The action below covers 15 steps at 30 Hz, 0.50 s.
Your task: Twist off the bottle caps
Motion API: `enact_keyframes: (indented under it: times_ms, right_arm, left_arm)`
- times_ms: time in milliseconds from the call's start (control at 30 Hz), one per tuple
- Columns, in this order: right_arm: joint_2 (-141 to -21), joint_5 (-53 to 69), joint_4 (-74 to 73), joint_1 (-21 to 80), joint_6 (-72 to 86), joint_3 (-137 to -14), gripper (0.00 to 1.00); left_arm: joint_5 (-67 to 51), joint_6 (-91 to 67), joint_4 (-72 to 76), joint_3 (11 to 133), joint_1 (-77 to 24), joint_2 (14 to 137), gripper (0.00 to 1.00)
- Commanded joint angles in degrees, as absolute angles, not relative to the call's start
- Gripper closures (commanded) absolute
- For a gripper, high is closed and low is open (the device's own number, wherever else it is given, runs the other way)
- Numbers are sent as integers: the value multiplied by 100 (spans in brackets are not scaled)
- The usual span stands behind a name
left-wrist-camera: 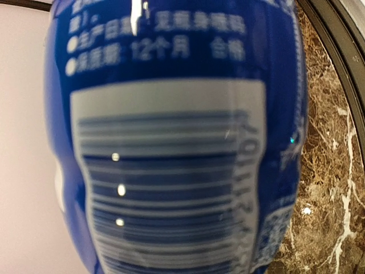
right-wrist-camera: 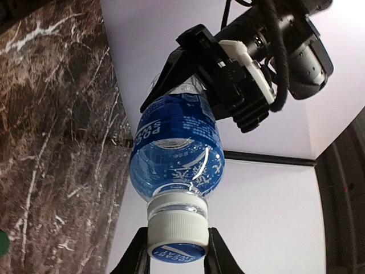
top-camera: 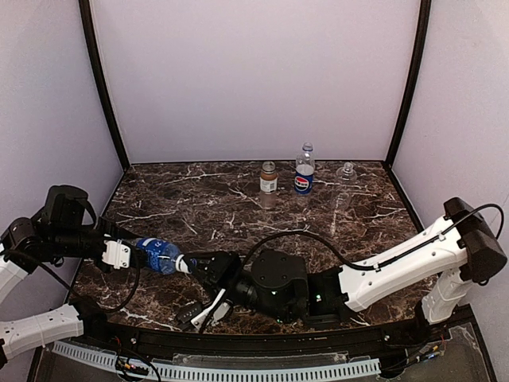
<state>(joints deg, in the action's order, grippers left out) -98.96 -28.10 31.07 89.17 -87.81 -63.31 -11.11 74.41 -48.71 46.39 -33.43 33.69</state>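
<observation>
The clear bottle with the blue label [top-camera: 161,255] is held level above the table's near left. My left gripper [top-camera: 140,251] is shut on its body, and it also shows in the right wrist view [right-wrist-camera: 197,80]. The label [left-wrist-camera: 171,142] fills the left wrist view and hides those fingers. My right gripper [top-camera: 193,266] is shut on the bottle's white cap with the blue top mark [right-wrist-camera: 177,234], one finger [right-wrist-camera: 136,257] on each side. The brown-filled bottle [top-camera: 269,178], the Pepsi bottle [top-camera: 304,170] and the plain clear bottle [top-camera: 347,172] stand at the back.
The marble table [top-camera: 199,199] is walled by white panels at the back and sides. A small green object [right-wrist-camera: 2,242] lies on the table at the left edge of the right wrist view. A black rail [top-camera: 262,350] runs along the near edge.
</observation>
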Motion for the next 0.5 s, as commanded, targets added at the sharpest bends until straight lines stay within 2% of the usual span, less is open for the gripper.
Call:
enact_keyframes:
  times_ms: [0,233,467]
  right_arm:
    - [-10141,-3872,4788,8885,-11414,-6044,100]
    - [-10049,-3724,4726,8999,-11643,-6013,100]
    - [-10058,-3505,4223,9001,-10995,-6009,99]
  left_arm:
    - [-991,7798,-5466,4510,-3295,3305,72]
    - [-910,7831,-5537,4459,-3295,3275,73]
    - [-1187,7637,-5327,4518,-3294,3250,73]
